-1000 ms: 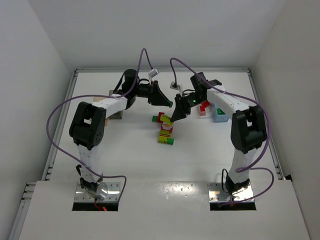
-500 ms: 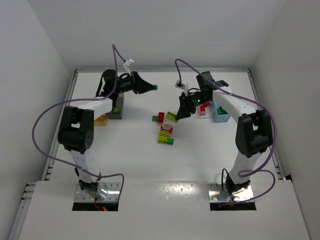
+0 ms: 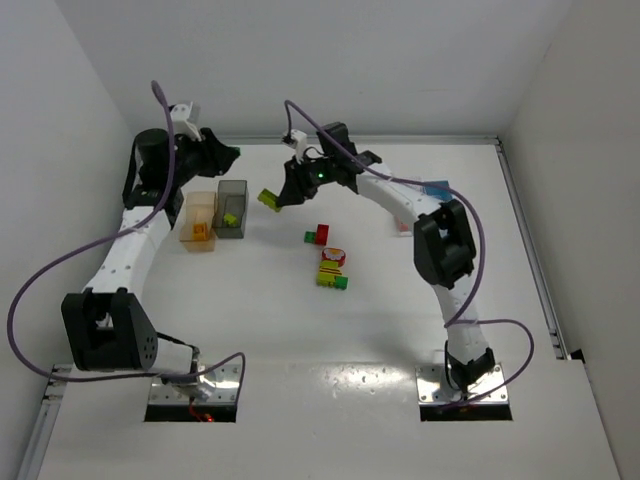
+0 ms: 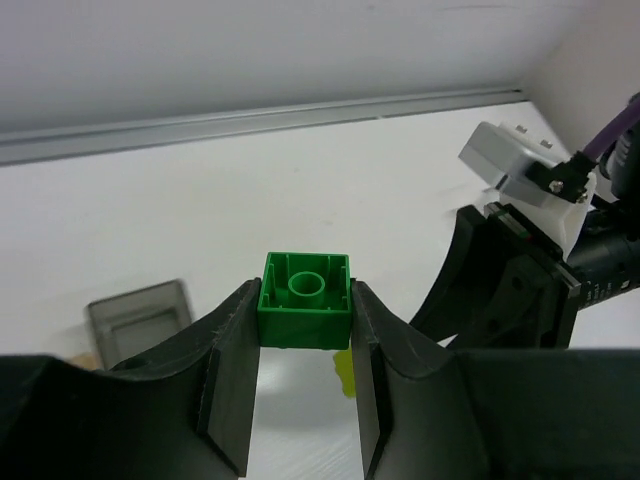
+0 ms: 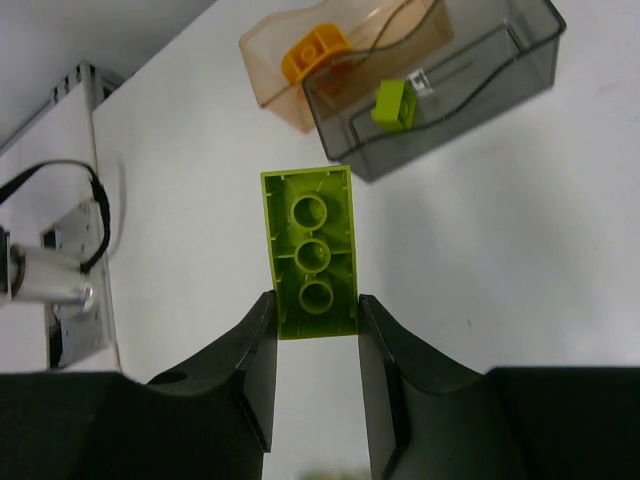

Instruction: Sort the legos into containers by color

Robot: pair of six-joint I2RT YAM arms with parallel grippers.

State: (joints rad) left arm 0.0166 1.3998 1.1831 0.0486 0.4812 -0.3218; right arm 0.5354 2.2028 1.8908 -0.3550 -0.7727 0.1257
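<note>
My left gripper (image 3: 228, 153) is shut on a green brick (image 4: 305, 300) and holds it in the air behind the bins at the back left. My right gripper (image 3: 277, 195) is shut on a long lime-green brick (image 5: 312, 255), held above the table just right of the smoky grey bin (image 3: 231, 208). That bin (image 5: 440, 90) holds one lime brick (image 5: 393, 103). The orange bin (image 3: 198, 220) beside it holds an orange brick (image 5: 312, 50). Loose legos lie mid-table: a red and green pair (image 3: 318, 236) and a mixed cluster (image 3: 333, 270).
The light blue bin (image 3: 436, 188) shows partly behind the right arm at the back right; the clear bin shows partly too. A raised rail (image 3: 330, 140) edges the table at the back. The right wrist (image 4: 520, 280) shows close by in the left wrist view.
My left arm has swung left and back with the green brick. My right arm has carried the lime brick left, from beside the loose legos to beside the grey bin.
</note>
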